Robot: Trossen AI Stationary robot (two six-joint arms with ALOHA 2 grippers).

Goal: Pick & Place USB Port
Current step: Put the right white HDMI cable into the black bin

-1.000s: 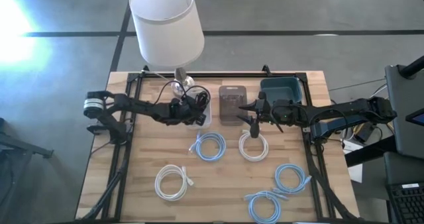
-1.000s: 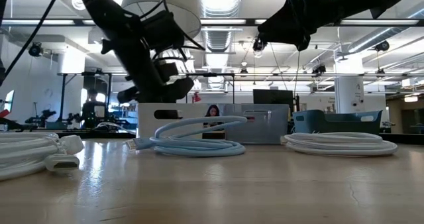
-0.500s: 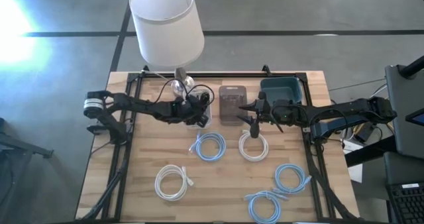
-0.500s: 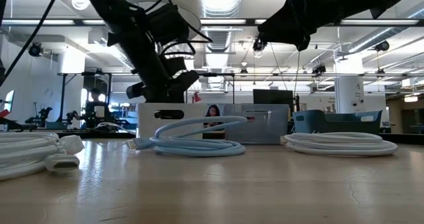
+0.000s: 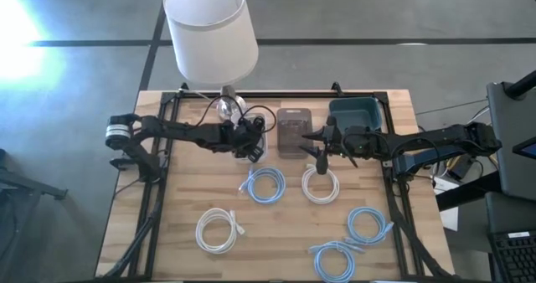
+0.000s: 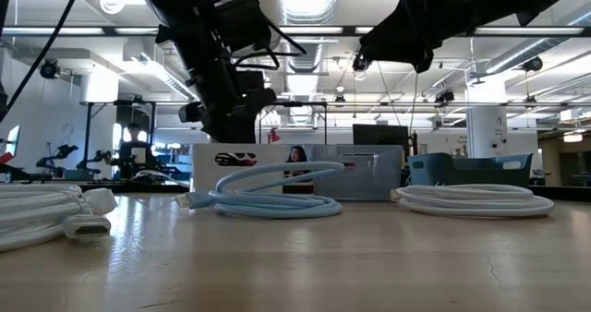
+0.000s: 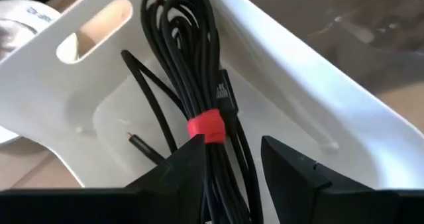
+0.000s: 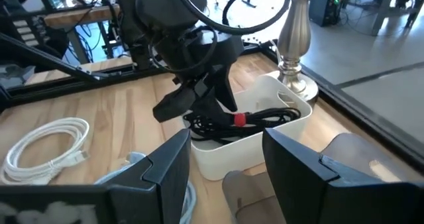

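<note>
A bundle of black cable point(image 7: 199, 71) bound with a red tie point(image 7: 205, 126) lies in the white bin below my left gripper point(image 7: 228, 168), which is part open. In the right wrist view the bundle point(image 8: 262, 118) lies partly inside that bin point(image 8: 255, 141), its loop rising past the rim. My right gripper point(image 5: 315, 147) is open and waits above the white cable coil point(image 5: 321, 185), beside the grey bin point(image 5: 293, 130). My left gripper has its two fingers parted above the black cable bundle just below the red tie point(image 7: 215, 154), coming from above and slanting toward the table's right. The bundle's far loops point(image 8: 278, 114) rest in the white bin.
A lamp with a white shade point(image 5: 209, 28) stands at the far edge behind the white bin. A teal bin point(image 5: 356, 114) sits to the right of the grey one. Blue coils point(image 5: 266, 185) point(image 5: 366, 224) point(image 5: 335, 256) and a white coil point(image 5: 219, 230) lie nearer.
My left gripper has opened a little wider and risen slightly over the white bin; the black bundle lies inside the bin. The right arm has kept still.
</note>
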